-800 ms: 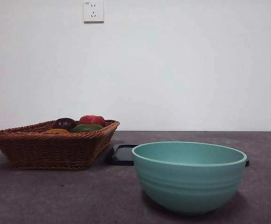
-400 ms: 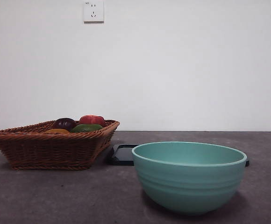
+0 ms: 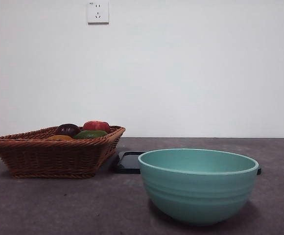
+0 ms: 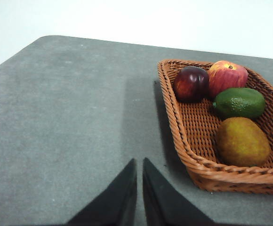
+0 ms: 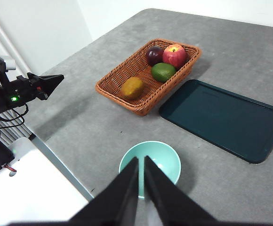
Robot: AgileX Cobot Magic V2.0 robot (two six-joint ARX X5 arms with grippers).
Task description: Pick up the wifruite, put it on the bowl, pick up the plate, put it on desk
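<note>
Spreading widest, the desk point(image 5: 249, 42) carries a dark tray point(image 5: 223, 117), with a wicker basket point(image 5: 113, 80) at its ten o'clock and the bowl point(image 3: 198, 186) at its seven o'clock, empty. Inside the basket, the wifruite point(image 4: 242, 141) lies at the six o'clock end, below a green fruit point(image 4: 239, 102). Both claws are clenched empty: the left gripper point(image 4: 140, 165) beside the basket, the right gripper point(image 5: 141, 162) high above the bowl.
</note>
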